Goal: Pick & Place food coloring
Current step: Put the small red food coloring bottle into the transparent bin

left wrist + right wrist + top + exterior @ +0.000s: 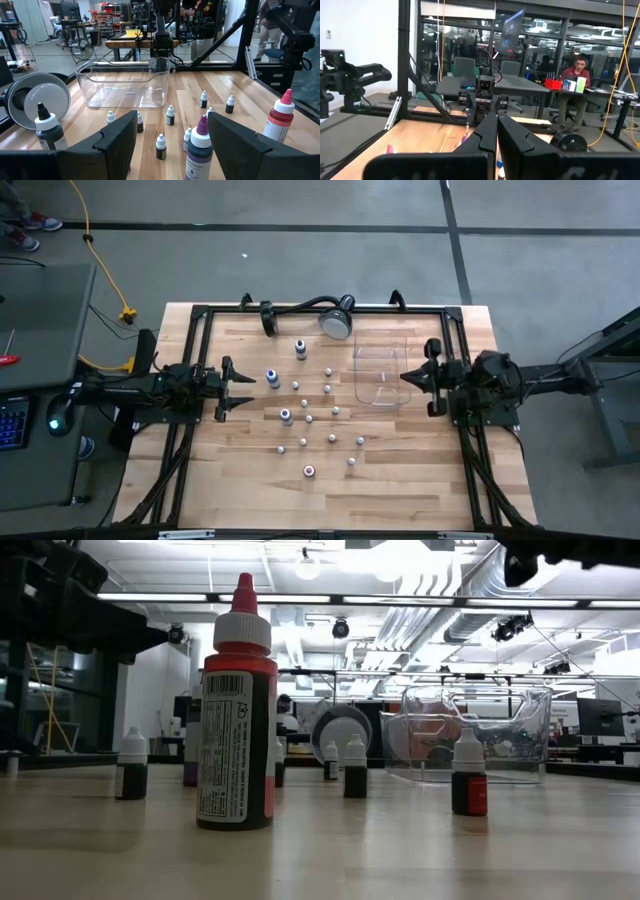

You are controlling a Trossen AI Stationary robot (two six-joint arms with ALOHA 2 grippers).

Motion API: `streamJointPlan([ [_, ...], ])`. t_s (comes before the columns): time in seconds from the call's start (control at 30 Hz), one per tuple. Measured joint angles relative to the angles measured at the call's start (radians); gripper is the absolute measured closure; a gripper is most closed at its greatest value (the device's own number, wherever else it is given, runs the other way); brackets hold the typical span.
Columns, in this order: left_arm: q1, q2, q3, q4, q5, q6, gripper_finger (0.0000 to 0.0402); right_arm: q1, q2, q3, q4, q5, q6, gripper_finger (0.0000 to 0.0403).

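Left tool (243, 388) open nr food coloring (286, 416); right tool (406, 376) closed.

Two dark arms, matte black housings, jointed segments mounted on black tube frame at table's left and right edges. Left arm (150, 385) carried black cable along its length; small green light glowed at its base. Right arm (520, 385) bulkier at wrist, blocky black casing. Left gripper (172, 145): two broad flat black fingers (117, 137) with angled, faceted faces. Right gripper (496, 135): two black fingers tapering to narrow tips, wide black crossbar behind them.
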Motion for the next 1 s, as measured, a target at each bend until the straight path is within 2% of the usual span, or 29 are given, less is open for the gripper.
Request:
streamJointPlan([
  [0.23, 0.000, 0.000, 0.000, 0.000, 0.000, 0.000, 0.0163, -0.001, 0.188, 0.118, -0.060, 0.085, 0.026, 0.0402],
  [0.6, 0.000, 0.000, 0.000, 0.000, 0.000, 0.000, 0.0163, -0.001, 0.541, 0.425, -0.555, 0.084, 0.023, 0.0375],
  [0.87, 0.000, 0.000, 0.000, 0.000, 0.000, 0.000, 0.0163, -0.003, 0.700, 0.686, -0.819, 0.145, 0.024, 0.0342],
  [1.0, 0.000, 0.000, 0.000, 0.000, 0.000, 0.000, 0.0163, 0.018, 0.769, 0.793, -0.962, 0.147, 0.116, 0.0334],
])
